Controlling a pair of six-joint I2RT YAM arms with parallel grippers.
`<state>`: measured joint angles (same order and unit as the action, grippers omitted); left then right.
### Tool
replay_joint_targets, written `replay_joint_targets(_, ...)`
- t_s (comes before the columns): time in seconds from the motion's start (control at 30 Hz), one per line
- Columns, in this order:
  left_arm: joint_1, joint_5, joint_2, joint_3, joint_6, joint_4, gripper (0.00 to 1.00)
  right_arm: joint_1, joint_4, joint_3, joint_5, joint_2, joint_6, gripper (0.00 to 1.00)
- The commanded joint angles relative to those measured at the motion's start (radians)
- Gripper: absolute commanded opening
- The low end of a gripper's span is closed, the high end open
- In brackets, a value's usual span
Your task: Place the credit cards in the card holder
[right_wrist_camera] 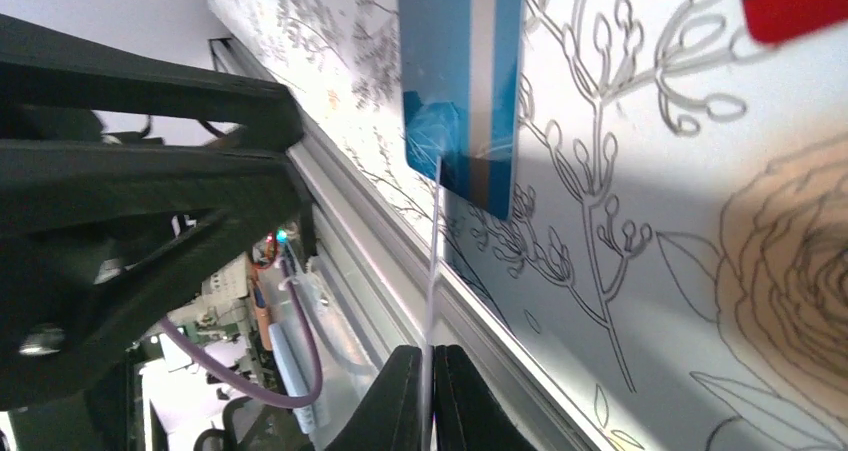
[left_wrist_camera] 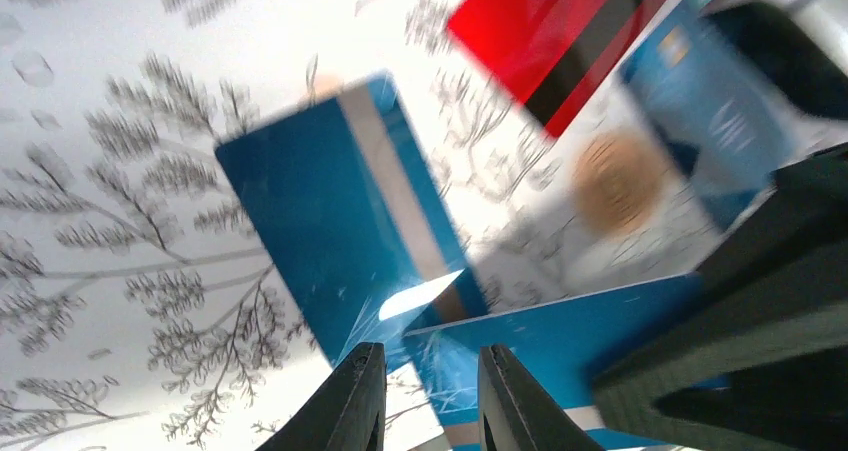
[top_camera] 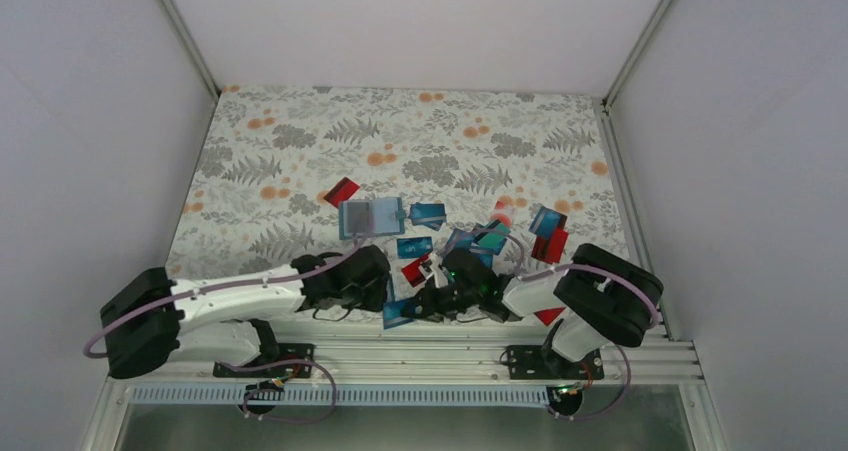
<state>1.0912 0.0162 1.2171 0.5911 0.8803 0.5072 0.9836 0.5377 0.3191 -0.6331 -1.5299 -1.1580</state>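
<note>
The card holder [top_camera: 368, 217] is located left of centre in the top view. It lies open and flat on the floral tablecloth [top_camera: 400, 131], with a red card [top_camera: 342, 191] just beside its upper left corner. The credit cards [top_camera: 414, 247] are scattered to the right of the holder and below it, mostly blue and teal, and several overlap. Both arms are brought together at the lower centre of the frame, near the aluminium rail [top_camera: 450, 356].

The right gripper [right_wrist_camera: 430, 353] is seen at the bottom of the right wrist view. Its fingers are pressed together on a held blue card [left_wrist_camera: 570, 336], which appears there only as a thin edge-on line rising from between the tips. In the left wrist view this card is presented face-on at lower right, tilted and raised off the cloth.

The left gripper [left_wrist_camera: 430, 351] is seen at the bottom centre of its own view. A narrow gap is kept between its fingers, and one corner of the held blue card lies in line with that gap. Whether it is touched cannot be determined.

A striped blue card [left_wrist_camera: 320, 211] lies flat on the cloth beyond the fingertips. A red card with a black stripe [left_wrist_camera: 560, 31] is visible at upper right.
</note>
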Motion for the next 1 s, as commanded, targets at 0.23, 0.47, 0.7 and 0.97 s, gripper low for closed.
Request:
replay_joint_targets(0.23,-0.099,0.105,-0.174,0.135,-0.010,0.095,0.24,-0.169,0.243,0.005,-0.267,-0.067,0.072,0.04)
replay_joint_targets(0.47,-0.139,0.095,-0.272,0.142,-0.055,0.055,0.25,-0.246,0.308,0.069,-0.411,-0.126,0.073,0.04)
replay_joint_targets(0.7,-0.337,-0.142,-0.316,0.347,-0.374,0.238,0.31,-0.269,-0.067,0.260,-0.480,-0.017,0.373,0.04)
replay_joint_targets(0.97,-0.526,-0.503,-0.197,0.522,-0.667,0.405,0.37,-0.287,-0.228,0.365,-0.574,-0.015,0.510,0.04)
